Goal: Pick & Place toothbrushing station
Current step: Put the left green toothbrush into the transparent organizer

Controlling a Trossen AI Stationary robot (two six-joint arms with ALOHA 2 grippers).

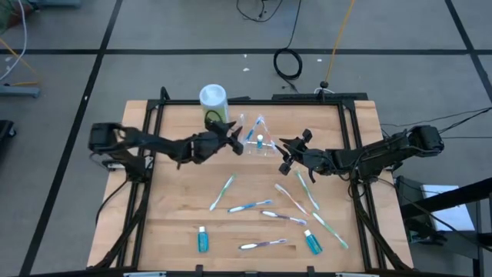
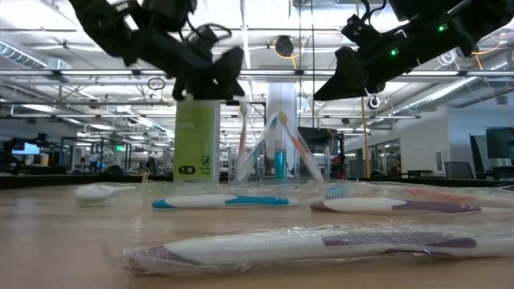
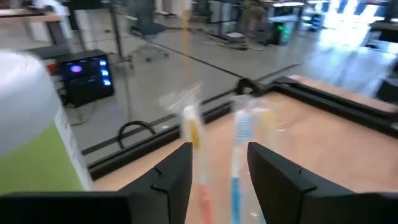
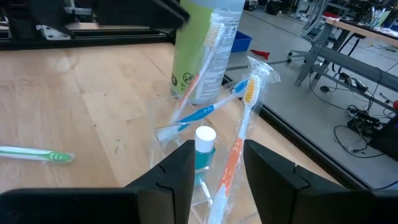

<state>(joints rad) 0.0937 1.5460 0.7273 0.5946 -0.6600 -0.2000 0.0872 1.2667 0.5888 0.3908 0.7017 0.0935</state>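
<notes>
Where brushes (image 1: 254, 206) lie, canister (image 1: 213, 101) behind cup (image 1: 258, 143)

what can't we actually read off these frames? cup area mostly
- Clear cup: high view too small to count what stands in it; the right wrist view cuts off its base behind the right gripper fingers.
- Left wrist view: motion blur; the three wrapped toothbrushes ahead of the open left gripper lack detail.
- Low view: the near wrapped toothbrush is out of focus and hides the table behind it.
</notes>
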